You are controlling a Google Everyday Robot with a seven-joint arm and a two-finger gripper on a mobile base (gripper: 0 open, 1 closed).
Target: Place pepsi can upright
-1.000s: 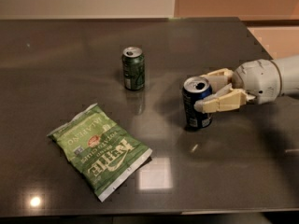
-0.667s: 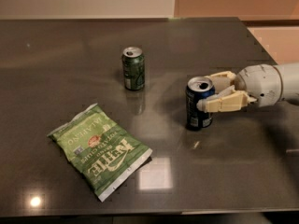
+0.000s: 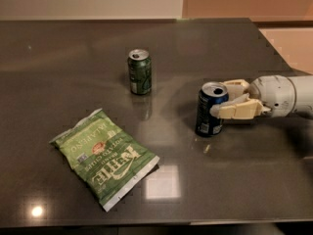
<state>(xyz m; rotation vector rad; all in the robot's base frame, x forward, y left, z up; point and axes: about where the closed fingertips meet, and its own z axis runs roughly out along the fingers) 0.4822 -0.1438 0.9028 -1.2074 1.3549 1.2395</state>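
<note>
camera view: one dark grey table (image 3: pixel 58 58) is seen, glossy, with light spots reflected on its near part.

pepsi can (image 3: pixel 210 112): found right of centre, upright on its base on the table. open silver top faces up, dark blue body below. a faint reflection is noted on the table surface just under it.

gripper (image 3: pixel 224 100): located at the right side of the pepsi can, at the level of its upper half. it is reached in from the right edge on a white arm (image 3: pixel 283 96) held low and about level over the table. its two cream fingers (image 3: pixel 239 110) are opening around the pepsi can: the near one is laid against the can's right-front side, the far one is seen behind the rim. the can is the only thing between them.

green can (image 3: pixel 140 72): upright, left of and farther than the pepsi can, well apart from it and from the gripper.

chip bag (image 3: pixel 103 156): green, lying flat on the near left part of the table, turned at an angle with its print upside down toward the camera. it is apart from both cans.

pale wall is seen beyond the far edge of the table.
</note>
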